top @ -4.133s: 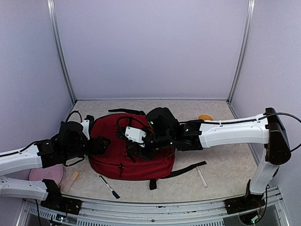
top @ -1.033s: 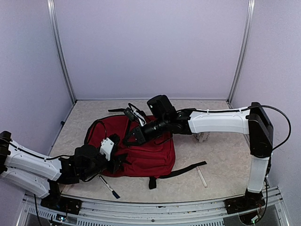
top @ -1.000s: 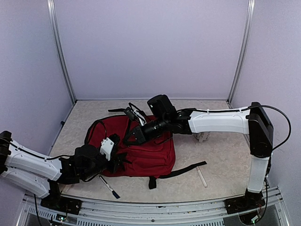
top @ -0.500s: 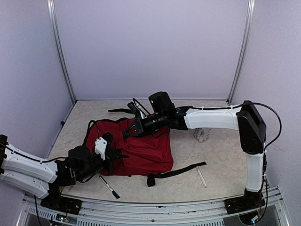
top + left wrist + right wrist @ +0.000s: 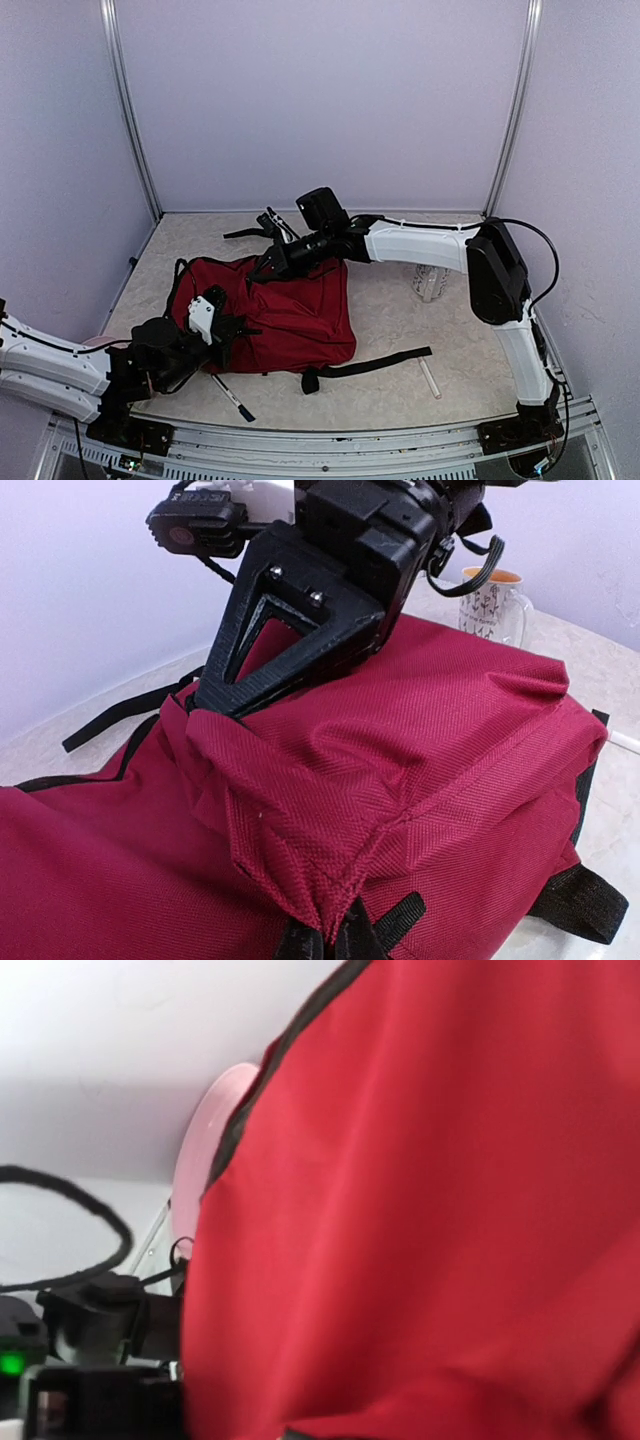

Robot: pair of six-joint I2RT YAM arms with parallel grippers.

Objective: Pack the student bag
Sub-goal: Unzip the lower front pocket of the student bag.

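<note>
The student bag (image 5: 290, 315), dark red with black straps, lies crumpled at the left centre of the table. My left gripper (image 5: 232, 330) is at its near left corner. In the left wrist view its black fingers (image 5: 330, 942) are shut on a pinched fold of the bag (image 5: 440, 730). My right gripper (image 5: 268, 264) reaches across from the right to the bag's far top edge. The left wrist view shows it (image 5: 205, 702) shut on the fabric there, holding that edge raised. Red cloth (image 5: 420, 1210) fills the right wrist view and hides that gripper's own fingers.
A patterned mug (image 5: 430, 283) stands right of the bag, also showing as the mug (image 5: 490, 605) behind it. A pen (image 5: 232, 397) lies by the near edge and a pale tube (image 5: 428, 378) at the near right. A black strap (image 5: 370, 365) trails right. A pink plate (image 5: 215, 1125) lies at the near left.
My left gripper has shut on the bag's near corner. My right arm has shifted left and back, dragging the bag along and uncovering the mug.
</note>
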